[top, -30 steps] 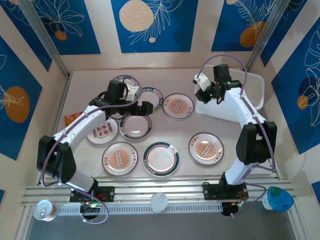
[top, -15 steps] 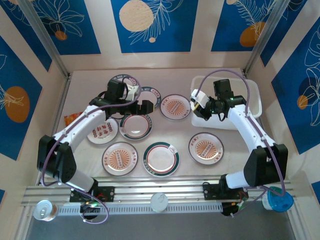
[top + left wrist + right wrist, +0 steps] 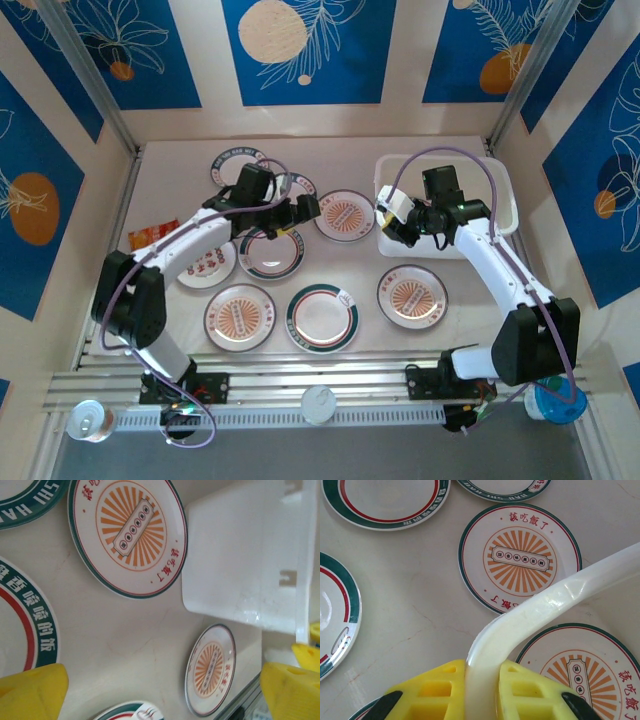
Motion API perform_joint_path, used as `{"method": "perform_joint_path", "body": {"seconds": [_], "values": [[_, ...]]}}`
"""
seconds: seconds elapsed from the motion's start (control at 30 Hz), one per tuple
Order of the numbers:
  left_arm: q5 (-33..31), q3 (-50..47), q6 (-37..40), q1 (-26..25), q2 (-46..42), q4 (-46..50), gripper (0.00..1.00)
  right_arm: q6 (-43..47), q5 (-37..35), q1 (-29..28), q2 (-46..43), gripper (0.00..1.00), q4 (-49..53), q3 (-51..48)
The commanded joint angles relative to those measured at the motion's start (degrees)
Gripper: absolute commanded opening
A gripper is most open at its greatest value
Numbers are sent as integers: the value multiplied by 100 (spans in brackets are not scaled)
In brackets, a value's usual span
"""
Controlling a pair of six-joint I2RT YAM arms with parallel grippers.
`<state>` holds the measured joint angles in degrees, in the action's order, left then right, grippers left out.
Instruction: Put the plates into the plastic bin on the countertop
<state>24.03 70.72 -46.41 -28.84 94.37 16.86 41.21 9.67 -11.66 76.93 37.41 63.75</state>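
**Finding 1 – right arm.** The right gripper [image 3: 393, 222] pinches the lip of the plastic bin [image 3: 503, 172] at its near-left corner. In the wrist view a yellow finger sits on each side of the rim [image 3: 545, 607]. Judged purpose: to drag or steady the bin closer to the work. The arm bends at the elbow nearer than the bin, and its forearm crosses the bin's near edge.

**Finding 2 – left arm.** The left gripper [image 3: 303, 210] is spread wide and holds nothing. It hangs left of the bin, over the plates [image 3: 240, 317], with the arm stretched towards the bin. Judged purpose: readiness to take the sunburst plate [image 3: 345, 215], which lies just beside the bin's left wall.

**Finding 3 – task items.** The plates lie flat on the countertop [image 3: 170, 165], left of and nearer than the bin.
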Motion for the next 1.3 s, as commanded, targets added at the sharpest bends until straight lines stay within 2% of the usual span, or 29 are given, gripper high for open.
{"method": "perform_joint_path", "body": {"seconds": [0.0, 0.07, 0.23, 0.3, 0.63, 0.9, 1.13, 1.27], "values": [[-366, -22, -746, -142, 205, -374, 97, -178, 2, 3, -24, 19, 202, 107], [-568, 15, -925, -224, 319, -387, 95, -200, 0, 37, 3, 25, 182, 173], [-1228, -62, -1444, -420, 486, -618, 92, -433, -207, 100, 179, 26, 124, 499], [-1391, -12, -1523, -488, 610, -603, 91, -504, -190, 127, 208, 33, 128, 634], [-1863, 531, -1685, -741, 1442, -667, 86, -858, 139, 319, 85, 50, 158, 832], [-1906, 909, -1915, -876, 2052, -1031, 82, -1520, 104, 353, -336, 54, 168, 939], [-1977, 1073, -2132, -865, 2382, -1000, 80, -1519, -299, 354, -562, 54, 195, 649], [-1880, 1120, -2211, -847, 2561, -1126, 79, -1614, -257, 343, -690, 53, 37, 482]]}}
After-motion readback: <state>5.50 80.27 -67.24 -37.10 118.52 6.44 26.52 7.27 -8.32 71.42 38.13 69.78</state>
